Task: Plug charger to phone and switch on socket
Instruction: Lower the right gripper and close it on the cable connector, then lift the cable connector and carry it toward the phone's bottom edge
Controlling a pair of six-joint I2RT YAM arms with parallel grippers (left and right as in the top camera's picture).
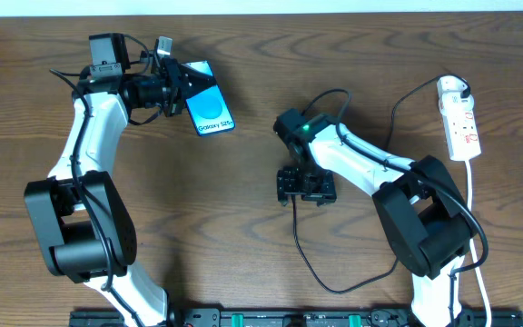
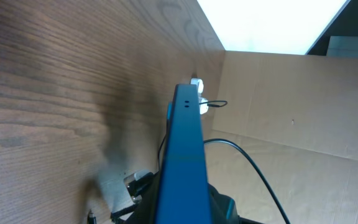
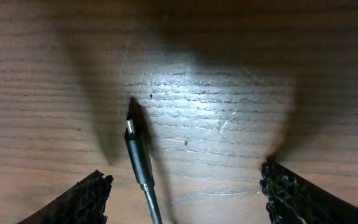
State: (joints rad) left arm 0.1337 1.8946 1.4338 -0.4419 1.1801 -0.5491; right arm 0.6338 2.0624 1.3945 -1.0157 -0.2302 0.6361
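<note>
My left gripper (image 1: 174, 89) is shut on the phone (image 1: 209, 109) and holds it tilted above the table at the back left, blue screen up. In the left wrist view the phone (image 2: 185, 149) shows edge-on. The charger's plug tip (image 3: 132, 130) lies on the wood between my right gripper's (image 3: 185, 199) open fingers, nearer the left finger and not touched. In the overhead view the right gripper (image 1: 305, 187) sits mid-table, and the thin black cable (image 1: 311, 268) loops toward the front. The white socket (image 1: 462, 125) lies at the far right with the white adapter (image 1: 452, 88) at its back end.
The socket's white cord (image 1: 473, 195) runs down the right side past the right arm's base (image 1: 429, 227). The left arm's base (image 1: 202, 322) stands at the front left. A black rail (image 1: 289, 318) runs along the front edge.
</note>
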